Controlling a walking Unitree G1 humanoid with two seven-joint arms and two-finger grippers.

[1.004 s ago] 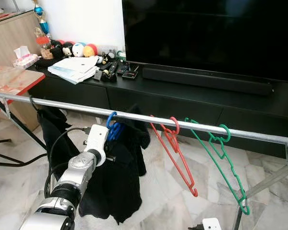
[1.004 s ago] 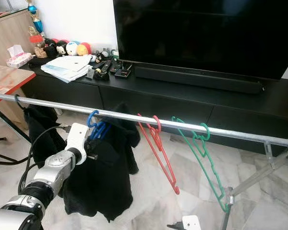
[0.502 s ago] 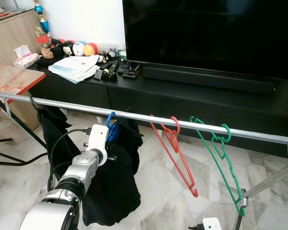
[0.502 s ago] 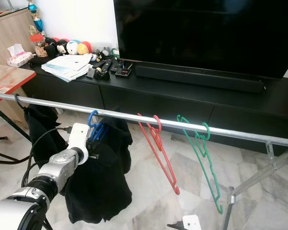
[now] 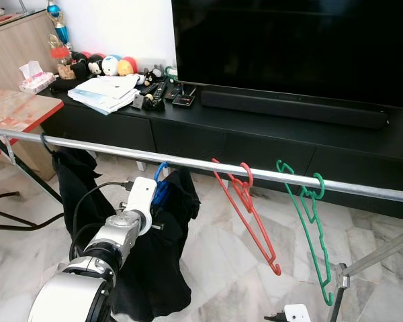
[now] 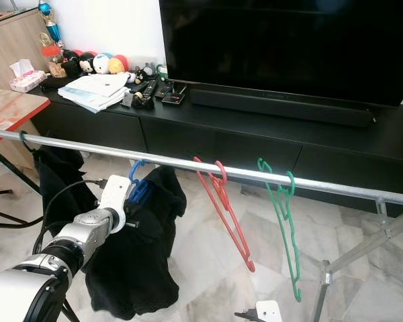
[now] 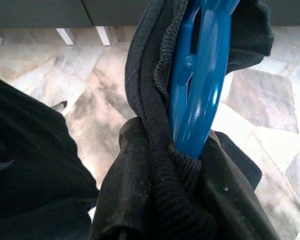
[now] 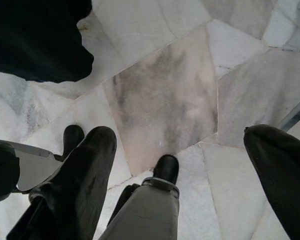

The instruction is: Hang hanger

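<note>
Now | blue hanger point(image 5: 160, 190) with black garment point(image 5: 158, 261): hook seemingly over metal rail point(image 5: 208, 165) | left gripper point(image 7: 162, 220) fingers clamped on it | right gripper point(image 8: 185, 165) fingers spread wide above floor | remaining: confirm seating, release.

A long bare metal rail point(image 5: 269, 176) has a dull silver sheen. The blue plastic hanger point(image 7: 202, 85) is smooth and glossy, catching highlights; the black knitted cloth point(image 7: 160, 165) bunched around it is matt, with a ribbed edge. The red plastic hanger point(image 5: 252, 221) and green plastic hanger point(image 5: 314, 228) look smooth. The pale marble floor point(image 8: 160, 95) is polished and veined.
</note>
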